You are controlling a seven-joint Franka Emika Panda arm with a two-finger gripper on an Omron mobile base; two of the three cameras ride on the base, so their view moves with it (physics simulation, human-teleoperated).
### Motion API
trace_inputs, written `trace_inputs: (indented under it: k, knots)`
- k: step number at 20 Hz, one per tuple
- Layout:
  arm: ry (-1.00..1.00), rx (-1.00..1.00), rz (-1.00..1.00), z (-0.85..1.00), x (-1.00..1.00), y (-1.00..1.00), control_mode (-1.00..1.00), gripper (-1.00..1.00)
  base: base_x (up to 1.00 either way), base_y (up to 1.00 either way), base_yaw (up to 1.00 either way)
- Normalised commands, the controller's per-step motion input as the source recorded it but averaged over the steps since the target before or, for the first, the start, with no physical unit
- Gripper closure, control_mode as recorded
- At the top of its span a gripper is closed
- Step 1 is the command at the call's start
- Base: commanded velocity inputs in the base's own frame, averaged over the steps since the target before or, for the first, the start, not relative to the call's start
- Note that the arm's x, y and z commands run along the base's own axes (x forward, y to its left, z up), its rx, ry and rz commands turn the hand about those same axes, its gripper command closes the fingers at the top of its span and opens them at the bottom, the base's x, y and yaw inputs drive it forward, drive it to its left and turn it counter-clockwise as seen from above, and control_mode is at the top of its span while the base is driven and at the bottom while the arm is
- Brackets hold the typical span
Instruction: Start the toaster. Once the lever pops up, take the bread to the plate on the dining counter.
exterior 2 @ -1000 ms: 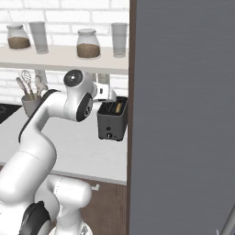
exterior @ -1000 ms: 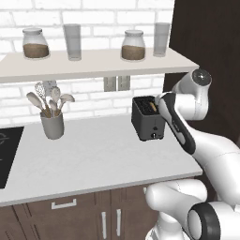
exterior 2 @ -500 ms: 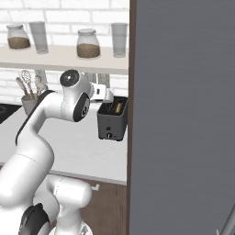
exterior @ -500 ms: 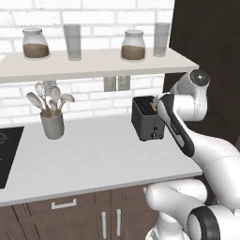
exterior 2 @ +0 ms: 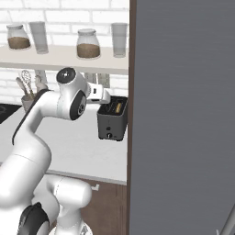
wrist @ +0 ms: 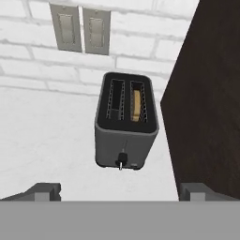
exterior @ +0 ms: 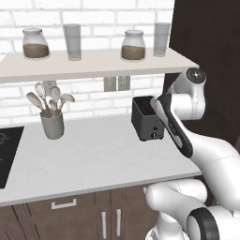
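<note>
hand [wrist: 120,190]: we see both finger tips far apart at the bottom of the hand view, wide, holding nothing, hovering above and in front of the toaster
toaster [wrist: 125,122]: dark grey, upright on the light bench [exterior: 93,159], near the back wall, just beside a dark wood panel [wrist: 206,98]; small knob low on its front face
bread [wrist: 136,105]: tan slice standing in the slot nearer the dark panel; we see the other slot bare
arm: in the left base view the white forearm covers only the toaster's upper right edge; in the right base view the wrist sits just left of the toaster [exterior 2: 112,121]
wall outlets [wrist: 80,29]: two plates on the white brick behind the toaster
utensil holder [exterior: 51,123]: grey cup with spoons and a whisk, well apart from the toaster
shelf [exterior: 93,63]: above the bench, carrying two jars and two glasses
cooktop [exterior: 7,154]: black, at the bench's far left edge
</note>
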Motion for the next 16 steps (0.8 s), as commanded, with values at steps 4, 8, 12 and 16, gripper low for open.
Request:
trace_inputs:
  k: [4, 8, 12, 16]
  knots:
    - [0.09, 0.00, 0.00, 0.00, -0.02, 0.09, -1.00, -1.00, 0.00, 0.00, 0.00]
    - [0.06, 0.00, 0.00, 0.00, -0.03, 0.05, -1.00, -1.00, 0.00, 0.00, 0.00]
    - [-0.01, 0.00, 0.00, -0.07, -0.11, 0.06, -1.00, -1.00, 0.00, 0.00, 0.00]
    - [-0.02, 0.00, 0.00, -0.09, -0.09, 0.12, -1.00, -1.00, 0.00, 0.00, 0.00]
